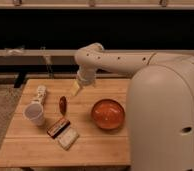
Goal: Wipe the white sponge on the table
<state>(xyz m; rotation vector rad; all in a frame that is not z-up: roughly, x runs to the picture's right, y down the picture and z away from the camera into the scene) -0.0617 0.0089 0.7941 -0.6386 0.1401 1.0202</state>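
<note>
- While the arm (115,60) reaches from the robot's body on the right across the back of the table (105,150), the gripper (77,89) hangs at its end, pointing down over the boards near the far edge.
- The gripper is spread, and nothing is visibly held in it.
- We find the sponge (68,137) lying flat in the front half of the table, left of the middle and well apart from the gripper.
- Just behind the sponge, to its left, lies a dark bar (58,127); the two are either touching or very nearly so, and we cannot say which.
- A cup (35,114) stands upright near the left edge, further back than the bar.
- A small reddish-brown oval thing (63,105) sits between the gripper and the bar.
- A pale thing (40,93) that we cannot identify lies near the back left corner.
- An orange bowl (108,113) stands to the right of the sponge, close to the robot's body.
- We see bare wood in front of the sponge up to the near edge, and a strip of it between the sponge and the bowl.
- On the left, bare boards run from the sponge to the table's front left corner.
- On the right, the robot's body hides the table's edge.
</note>
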